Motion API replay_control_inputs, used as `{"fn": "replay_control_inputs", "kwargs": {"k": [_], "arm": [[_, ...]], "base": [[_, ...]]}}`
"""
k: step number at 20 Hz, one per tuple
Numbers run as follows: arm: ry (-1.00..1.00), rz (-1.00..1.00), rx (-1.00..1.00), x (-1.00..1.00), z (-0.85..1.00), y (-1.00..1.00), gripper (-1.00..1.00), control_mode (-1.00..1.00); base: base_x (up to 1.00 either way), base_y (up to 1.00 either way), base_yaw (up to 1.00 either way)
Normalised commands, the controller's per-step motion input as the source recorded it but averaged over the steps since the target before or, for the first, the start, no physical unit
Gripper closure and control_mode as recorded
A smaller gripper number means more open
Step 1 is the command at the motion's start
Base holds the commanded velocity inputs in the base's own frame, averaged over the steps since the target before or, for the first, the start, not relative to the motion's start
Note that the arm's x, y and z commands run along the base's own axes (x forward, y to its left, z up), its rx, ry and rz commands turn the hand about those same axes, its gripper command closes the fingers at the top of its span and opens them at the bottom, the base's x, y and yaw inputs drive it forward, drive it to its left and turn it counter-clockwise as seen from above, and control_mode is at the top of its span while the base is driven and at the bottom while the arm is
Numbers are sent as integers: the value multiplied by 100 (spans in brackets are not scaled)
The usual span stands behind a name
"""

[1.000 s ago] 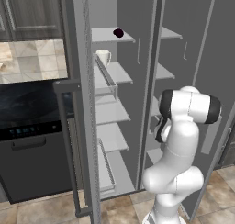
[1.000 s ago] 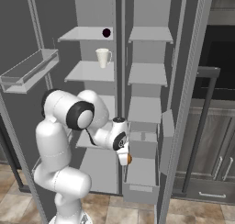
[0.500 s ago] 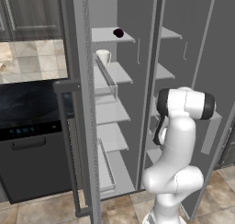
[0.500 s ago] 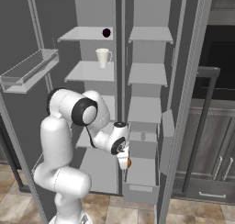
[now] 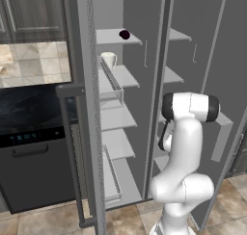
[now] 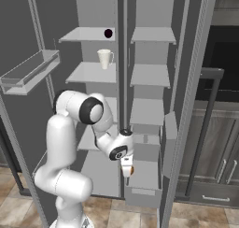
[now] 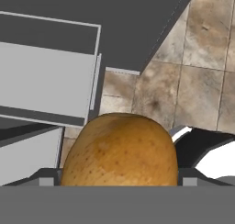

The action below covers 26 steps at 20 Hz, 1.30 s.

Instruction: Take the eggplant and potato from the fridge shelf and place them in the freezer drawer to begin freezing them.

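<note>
I see gripper (image 6: 127,168) pinching potato (image 7: 120,150) between its fingers, low at front left edge of freezer drawer (image 6: 144,180). Eggplant (image 6: 108,33) sits on top fridge shelf (image 6: 86,34). White cup (image 6: 105,58) stands on shelf below.

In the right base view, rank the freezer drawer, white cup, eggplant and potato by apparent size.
1. freezer drawer, clearly the largest.
2. white cup.
3. eggplant.
4. potato, held between the jaws and mostly hidden, so its rank against the eggplant is unsure.
</note>
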Motion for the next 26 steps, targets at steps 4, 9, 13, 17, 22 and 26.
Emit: {"fn": "replay_control_inputs", "kwargs": {"k": [4,9,13,17,22,26], "arm": [[2,0,5,0,-29,-8,100,-100],[4,0,1,0,-34,-1,100,-100],[3,0,0,0,-34,0,100,-100],[2,0,1,1,-20,-5,100,-100],[1,0,3,4,-13,-10,100,-100],[0,0,4,6,-11,-14,100,-100]], "base": [[0,0,0],[0,0,0],[0,0,0],[0,0,0],[0,0,0],[0,0,0]]}}
